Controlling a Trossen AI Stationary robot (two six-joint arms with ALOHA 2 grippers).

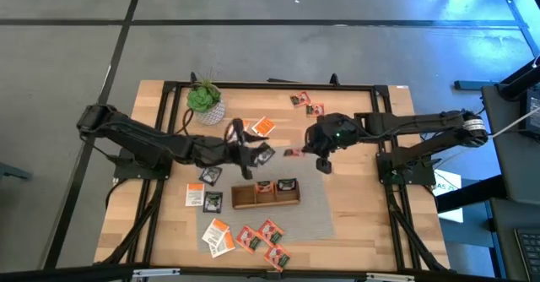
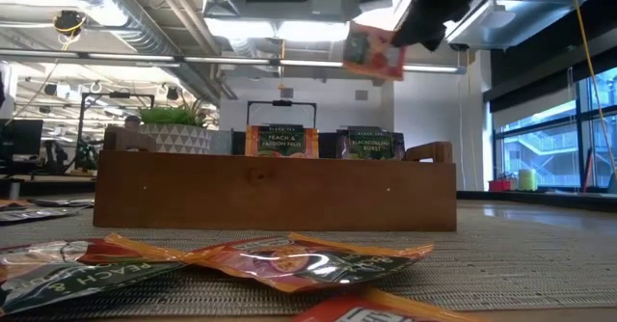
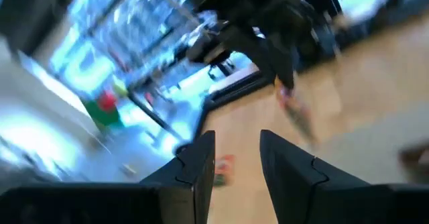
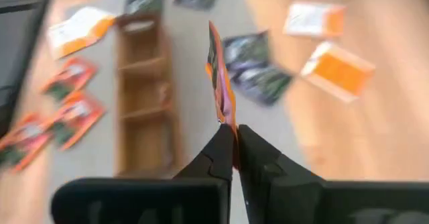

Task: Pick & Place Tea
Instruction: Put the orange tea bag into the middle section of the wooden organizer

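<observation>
From the low view I read "PEACH & PASSION FRUIT" on the sachet (image 2: 281, 141) standing in the wooden tray (image 2: 275, 190); its neighbour's label is too small for me to read. My right gripper (image 4: 234, 131) is clamped on the lower edge of a red sachet (image 4: 219, 76), which stands edge-on above the fingertips, lifted clear of the table just beyond the tray's far side. My left gripper (image 3: 238, 153) hangs nearby with its jaws apart and nothing between them. A dark sachet (image 1: 264, 154) lies just beside it. More sachets scatter around the tray; the grey mat (image 1: 316, 206) beside the tray's right end is bare.
</observation>
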